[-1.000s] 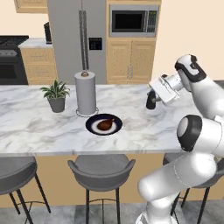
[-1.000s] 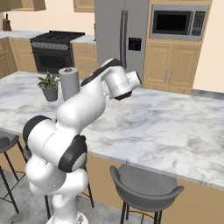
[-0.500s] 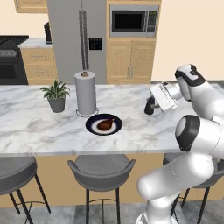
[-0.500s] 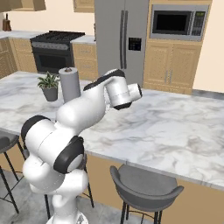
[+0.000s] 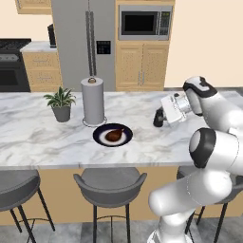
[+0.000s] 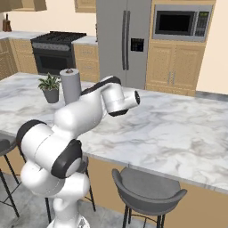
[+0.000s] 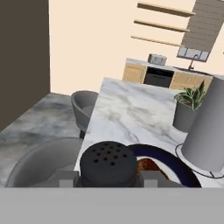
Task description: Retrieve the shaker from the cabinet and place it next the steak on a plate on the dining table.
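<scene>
Holding the shaker [image 5: 158, 117] clenched in the claw [image 5: 161, 117], you have it low over the marble counter [image 5: 42, 137], well to the right of the plate [image 5: 101, 138] with the steak [image 5: 114, 135]. Carry it left at that height, keep it upright, and stop just beside the plate's rim, clear of the paper towel roll [image 5: 92, 100] behind. Set its base flat on the marble before you let go.

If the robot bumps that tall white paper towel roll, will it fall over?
Probably easily. The paper towel roll stands upright, tall on a thin stand, so a push near the top would likely tip it. It looks light for its size. On its side it might roll toward the plate just in front.
</scene>
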